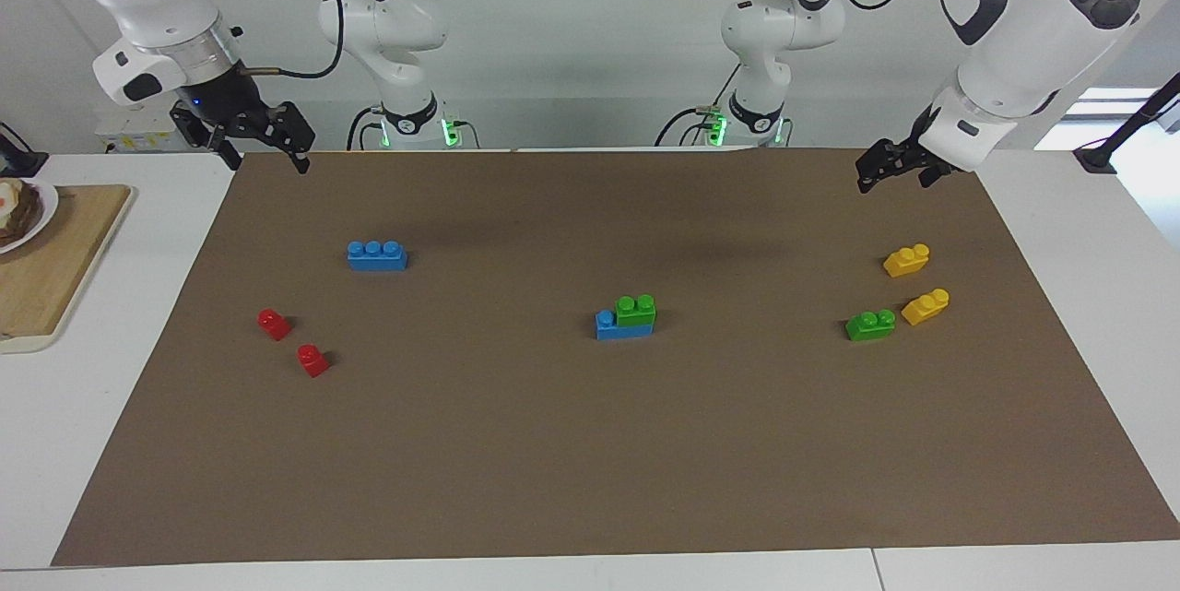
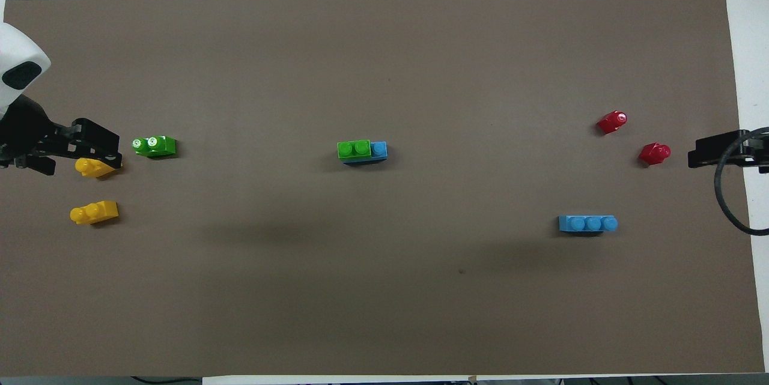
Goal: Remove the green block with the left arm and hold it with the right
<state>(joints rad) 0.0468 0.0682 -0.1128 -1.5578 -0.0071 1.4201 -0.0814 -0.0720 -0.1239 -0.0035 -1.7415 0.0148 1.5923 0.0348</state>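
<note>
A green block (image 1: 636, 309) with two studs sits on top of a blue brick (image 1: 606, 327) in the middle of the brown mat; both also show in the overhead view, the green block (image 2: 353, 149) covering most of the blue brick (image 2: 379, 149). My left gripper (image 1: 865, 178) hangs in the air over the mat's edge at the left arm's end, apart from the stack; in the overhead view it (image 2: 117, 154) overlaps a yellow block. My right gripper (image 1: 266, 163) is open and empty, raised over the mat's edge at the right arm's end (image 2: 691, 154).
A loose green block (image 1: 870, 325) and two yellow blocks (image 1: 906, 260) (image 1: 925, 306) lie at the left arm's end. A blue three-stud brick (image 1: 376, 255) and two red blocks (image 1: 274, 324) (image 1: 312, 360) lie at the right arm's end. A wooden board (image 1: 55, 268) sits off the mat.
</note>
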